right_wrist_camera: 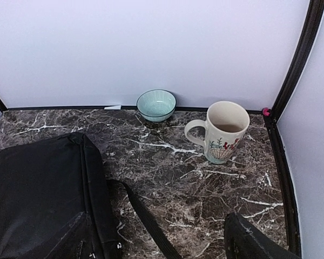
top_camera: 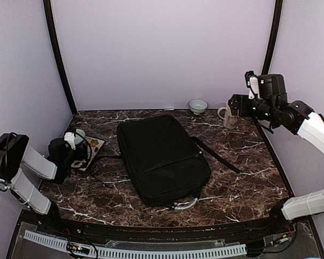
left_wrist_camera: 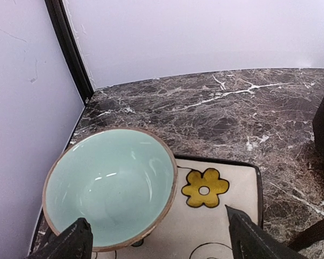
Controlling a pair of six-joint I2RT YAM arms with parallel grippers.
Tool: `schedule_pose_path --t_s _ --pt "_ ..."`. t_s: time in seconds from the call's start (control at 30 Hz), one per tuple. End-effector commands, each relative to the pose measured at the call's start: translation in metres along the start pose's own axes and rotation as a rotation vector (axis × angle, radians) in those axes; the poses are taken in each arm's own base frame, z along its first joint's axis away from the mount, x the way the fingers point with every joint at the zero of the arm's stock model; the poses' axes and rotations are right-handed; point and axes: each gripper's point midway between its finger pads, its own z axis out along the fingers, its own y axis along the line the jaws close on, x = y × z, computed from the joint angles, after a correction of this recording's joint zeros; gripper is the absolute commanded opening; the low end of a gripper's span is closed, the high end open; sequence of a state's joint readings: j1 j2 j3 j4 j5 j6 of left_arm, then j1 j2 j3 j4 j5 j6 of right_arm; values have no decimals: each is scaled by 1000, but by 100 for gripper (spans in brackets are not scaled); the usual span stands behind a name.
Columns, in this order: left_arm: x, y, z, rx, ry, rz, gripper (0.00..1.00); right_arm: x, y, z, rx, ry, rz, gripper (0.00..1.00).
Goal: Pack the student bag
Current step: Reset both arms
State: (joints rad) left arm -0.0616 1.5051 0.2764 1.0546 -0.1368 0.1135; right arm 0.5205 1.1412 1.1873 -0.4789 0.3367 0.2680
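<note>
1. at the middle of the marble table [top_camera: 248, 178], the student bag [top_camera: 162, 159] lies flat, its grey loop handle toward the arms and one strap trailing to the right.
2. left gripper [left_wrist_camera: 159, 240] hangs low over a pale green bowl [left_wrist_camera: 108, 183] on a cream flowered tray [left_wrist_camera: 221, 216] at the table's left edge; jaws wide, holding nothing.
3. right gripper [top_camera: 238, 104] is raised near the back right corner, beside a mug [top_camera: 225, 116]; jaws spread, empty.
4. a second small bowl [top_camera: 197, 105] sits by the back wall, just left of the mug.
</note>
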Motion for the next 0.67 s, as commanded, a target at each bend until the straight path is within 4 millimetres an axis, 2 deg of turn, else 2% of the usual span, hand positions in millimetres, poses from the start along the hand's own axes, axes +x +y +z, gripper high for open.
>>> schedule_pose_path --t_s 0.0,0.03,0.23,0.27,0.3,0.53,0.63 --pt "-23 4 -2 42 -132 -47 90 -15 -2 -3 13 -25 26 85" --pt "-28 1 -6 57 -187 -29 91 -16 -2 -3 12 -26 29 85" --pt "-23 4 1 42 -132 -48 95 -19 5 -1 -22 -38 61 85" --pt "-22 4 0 42 -132 -47 98 -19 5 0 -22 -42 71 85" --pt "-27 5 0 38 -158 -42 98 -19 6 1 -26 -45 76 85" --pt "-25 5 0 39 -148 -45 99 -25 8 8 -30 -86 138 81" --pt "-25 4 0 39 -150 -45 99 -25 8 9 -33 -97 160 84"
